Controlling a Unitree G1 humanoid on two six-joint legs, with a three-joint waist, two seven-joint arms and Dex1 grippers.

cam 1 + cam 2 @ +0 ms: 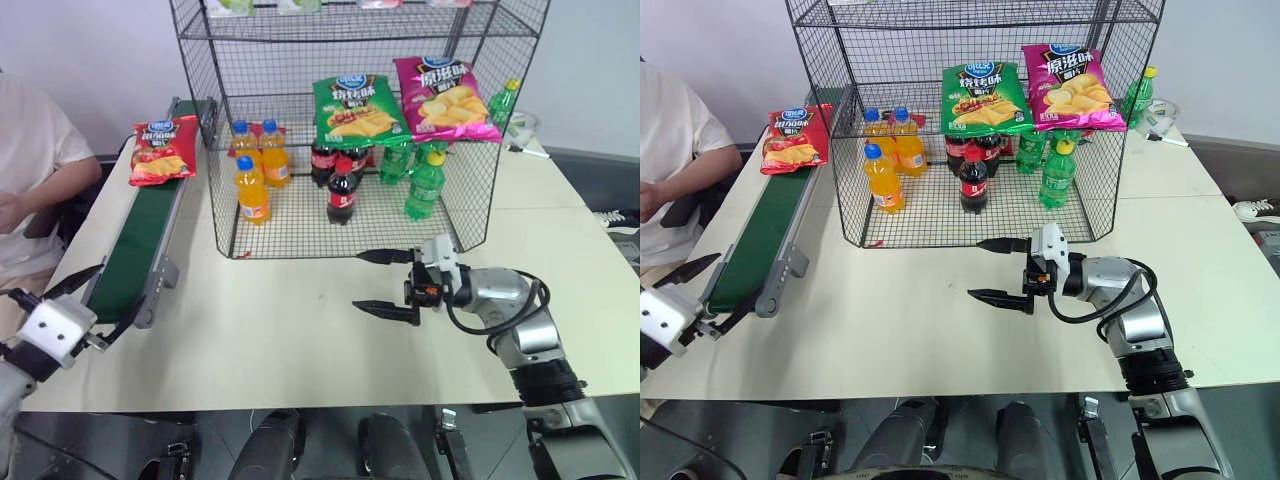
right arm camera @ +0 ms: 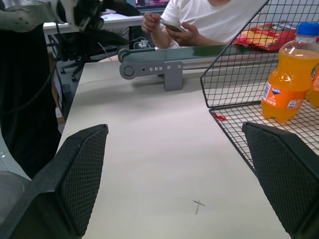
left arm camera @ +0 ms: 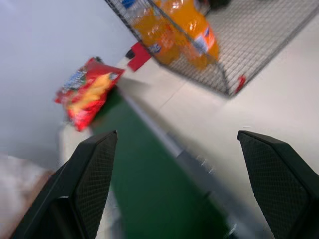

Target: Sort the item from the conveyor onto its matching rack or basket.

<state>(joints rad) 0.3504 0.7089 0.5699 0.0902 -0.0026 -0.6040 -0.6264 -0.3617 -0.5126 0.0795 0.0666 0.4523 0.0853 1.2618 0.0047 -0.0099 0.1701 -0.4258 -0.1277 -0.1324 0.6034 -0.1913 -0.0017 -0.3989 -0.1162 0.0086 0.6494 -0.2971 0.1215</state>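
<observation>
The red chip bag (image 1: 163, 150) lies at the far end of the conveyor (image 1: 140, 245), well short of my left tool (image 1: 82, 302), which waits with fingers apart at the belt's near end, likely to meet it. My right tool (image 1: 392, 283), also spread and empty, hovers over the desk (image 1: 300, 330) before the rack (image 1: 350, 120), where green and pink bags sit.

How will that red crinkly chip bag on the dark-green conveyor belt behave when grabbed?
The red crinkly chip bag looks puffed, so it is probably light and will dent. Its glossy film may slip. Lying flat on the dark-green conveyor belt, it seems unlikely to roll.
</observation>
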